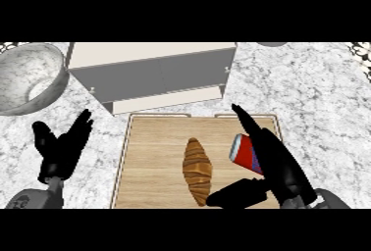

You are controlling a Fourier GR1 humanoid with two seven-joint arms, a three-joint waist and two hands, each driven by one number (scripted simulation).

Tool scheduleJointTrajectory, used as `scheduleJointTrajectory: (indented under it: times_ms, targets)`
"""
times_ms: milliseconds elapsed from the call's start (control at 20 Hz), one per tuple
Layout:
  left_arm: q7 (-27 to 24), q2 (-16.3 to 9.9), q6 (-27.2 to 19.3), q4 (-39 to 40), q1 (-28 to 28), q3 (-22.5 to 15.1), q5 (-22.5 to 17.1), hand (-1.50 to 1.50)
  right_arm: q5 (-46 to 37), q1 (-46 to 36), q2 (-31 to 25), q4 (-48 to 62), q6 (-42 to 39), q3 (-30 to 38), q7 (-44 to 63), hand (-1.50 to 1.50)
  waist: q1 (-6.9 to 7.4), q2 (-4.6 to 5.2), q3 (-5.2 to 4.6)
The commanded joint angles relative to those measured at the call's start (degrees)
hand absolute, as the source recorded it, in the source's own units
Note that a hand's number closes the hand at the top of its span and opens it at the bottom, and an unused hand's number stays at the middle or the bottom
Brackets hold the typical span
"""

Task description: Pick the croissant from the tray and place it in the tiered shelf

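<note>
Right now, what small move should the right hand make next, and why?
Probably shift the right hand a little left and lower it over the croissant. The hand is open beside the croissant, which lies untouched on the wooden tray, while a red can sits close by the fingers.

Wooden tray (156, 162): light tan, fine horizontal grain, pale rim. On it, croissant (196, 170): golden brown with darker brown ridged bands. Right of the croissant on the tray, can (246, 154): red body with blue marking and a silvery-white end. Beyond the tray's far edge, tiered shelf (156, 73): cream boards, grey panels. Left of the shelf, bowl (29, 78): white-grey marbled. Counter (311, 98): white marble with grey speckled veining. Left hand (62, 147) and right hand (272, 162): black; forearms grey.
</note>
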State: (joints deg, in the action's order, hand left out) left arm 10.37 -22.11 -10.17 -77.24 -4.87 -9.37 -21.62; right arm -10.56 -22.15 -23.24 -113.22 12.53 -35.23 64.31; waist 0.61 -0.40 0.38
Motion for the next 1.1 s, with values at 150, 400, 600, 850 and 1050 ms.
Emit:
scheduleJointTrajectory:
  times_ms: [150, 400, 600, 850, 1050]
  targets:
    - [2.1, 0.9, 0.6, 1.5, 2.0, -0.5, 0.2, 0.00, -7.5, -1.4, 6.3, 5.8, 1.2, -4.7, 11.0, -1.50, -0.48, 0.32, -0.47]
    - [2.6, 0.6, 1.3, 3.3, 0.7, 1.7, -0.4, 0.00, -10.3, 1.9, 5.3, 3.4, -1.2, -5.3, 12.2, -1.50, -1.15, 0.27, -0.46]
    - [4.7, -1.0, 1.9, -1.5, 3.0, 1.9, -0.1, 0.00, -15.8, 1.6, 11.1, 5.7, -0.1, -7.5, 13.5, -1.50, -0.54, 0.19, -0.43]
    - [0.0, 2.4, 1.6, 1.0, 5.5, 1.0, 1.3, 0.00, -15.0, 5.5, 10.4, 8.4, -1.7, -5.1, 9.3, -1.50, -0.69, 0.33, -0.43]
    - [4.5, 0.7, 2.0, 0.8, 0.7, 2.7, 0.8, 0.00, -20.7, 2.3, 16.9, 13.7, -2.1, -7.3, 12.3, -1.50, -0.64, 0.37, -0.44]
